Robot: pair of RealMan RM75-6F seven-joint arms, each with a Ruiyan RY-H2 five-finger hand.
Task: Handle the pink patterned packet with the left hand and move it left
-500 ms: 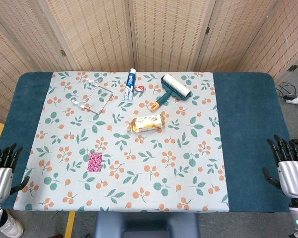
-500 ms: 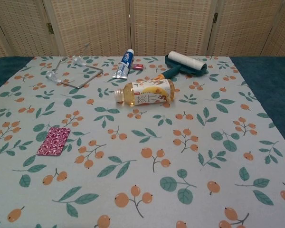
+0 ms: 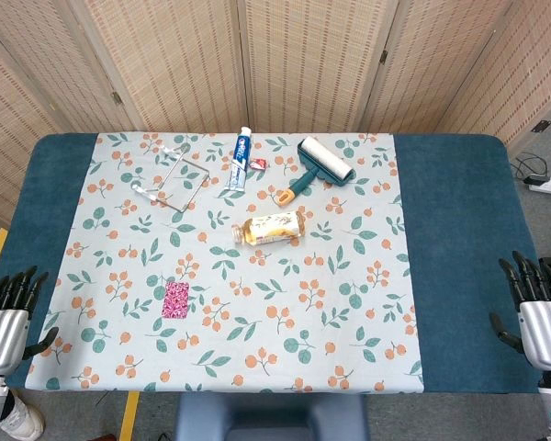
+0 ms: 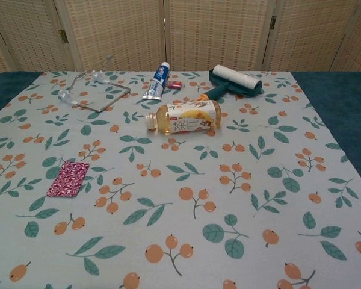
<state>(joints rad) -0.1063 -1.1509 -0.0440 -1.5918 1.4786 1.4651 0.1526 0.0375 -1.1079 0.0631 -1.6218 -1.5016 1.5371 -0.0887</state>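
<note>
Landmark: the drink bottle (image 3: 271, 227) lies on its side near the middle of the flowered cloth (image 3: 349, 303), cap end toward the robot's left; every place below is given from it.
Pink patterned packet (image 3: 175, 299): flat on the cloth, nearer the robot than the bottle and to the left of it, well apart from it. Nothing touches it. In the chest view it shows at the left, near side of the cloth (image 4: 68, 179).
Left hand (image 3: 5, 323): at the near left corner of the desk (image 3: 459, 230), far left of the bottle and well left of the packet. It holds nothing, and its dark fingers are spread and point away from the robot.
Right hand (image 3: 540, 320): at the near right edge of the desk, far right of the bottle, over the blue cover. Empty too, fingers apart and raised.
Toothpaste tube (image 3: 241, 159): beyond the bottle, slightly left, lying lengthwise.
Small red and white item (image 3: 257, 163): just beside the tube on its right; too small to tell what it is.
Lint roller (image 3: 320, 166): beyond the bottle and to its right, white roll on a teal frame, handle pointing back toward the bottle.
Wire stand (image 3: 170, 179): beyond the bottle and well left of it, a bent metal frame with clear tips.
Chest view: shows neither hand.
</note>
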